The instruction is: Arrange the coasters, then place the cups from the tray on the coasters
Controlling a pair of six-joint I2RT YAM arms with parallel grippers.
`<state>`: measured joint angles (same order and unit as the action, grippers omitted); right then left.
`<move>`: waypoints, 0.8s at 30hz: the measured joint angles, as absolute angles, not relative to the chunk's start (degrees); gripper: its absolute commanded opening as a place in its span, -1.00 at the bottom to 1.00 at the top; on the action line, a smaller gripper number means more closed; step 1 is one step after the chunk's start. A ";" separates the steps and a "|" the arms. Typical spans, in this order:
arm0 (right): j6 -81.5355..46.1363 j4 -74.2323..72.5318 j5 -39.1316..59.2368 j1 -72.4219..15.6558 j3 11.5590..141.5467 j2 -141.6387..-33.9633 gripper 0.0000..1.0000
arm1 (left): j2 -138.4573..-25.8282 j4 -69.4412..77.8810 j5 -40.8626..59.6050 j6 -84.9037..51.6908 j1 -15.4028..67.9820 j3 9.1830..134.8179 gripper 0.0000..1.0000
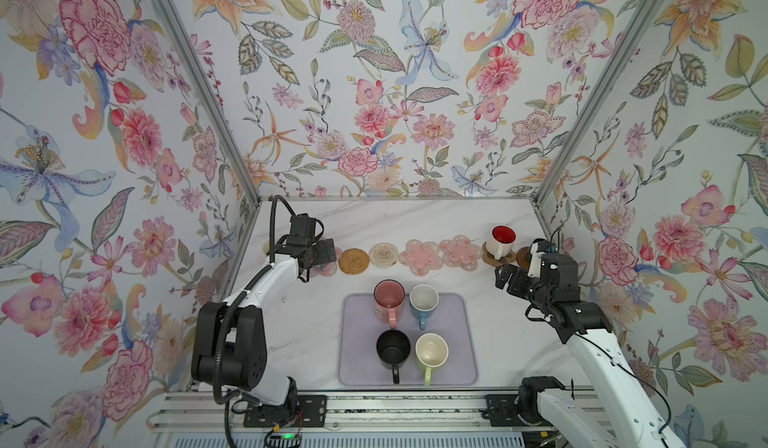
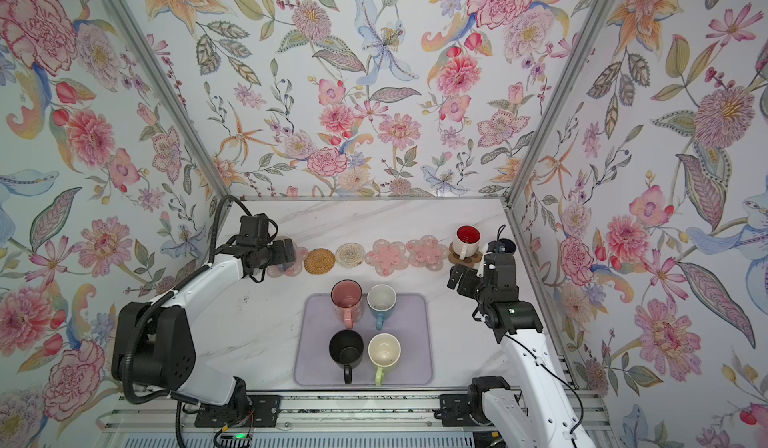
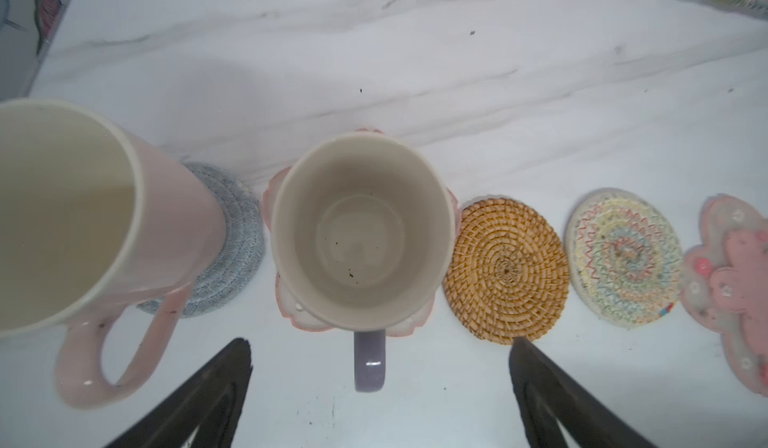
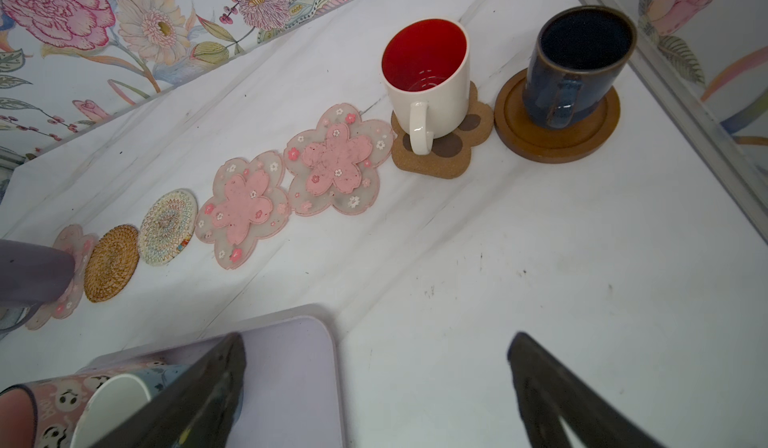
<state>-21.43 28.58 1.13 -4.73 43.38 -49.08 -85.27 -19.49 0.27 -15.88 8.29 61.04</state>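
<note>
Our left gripper stands with its fingers wide apart, either side of the handle of the lavender mug, which sits upright on a pink flower coaster beside the cream-pink mug on the grey knitted coaster. Our right gripper is spread too, holding nothing, near the tray, where we see the pink mug, blue mug, black mug and light green mug. The white mug sits on the paw coaster, the navy mug on the brown disc

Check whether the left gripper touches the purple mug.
Apart. In the left wrist view the left gripper is open, and bare table shows between each of its fingers and the handle of the purple mug.
</note>
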 measured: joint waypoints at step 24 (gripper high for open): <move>-22.59 30.92 4.54 -7.35 47.37 -53.49 0.99 | -37.19 -30.00 2.31 -23.05 13.74 38.20 0.98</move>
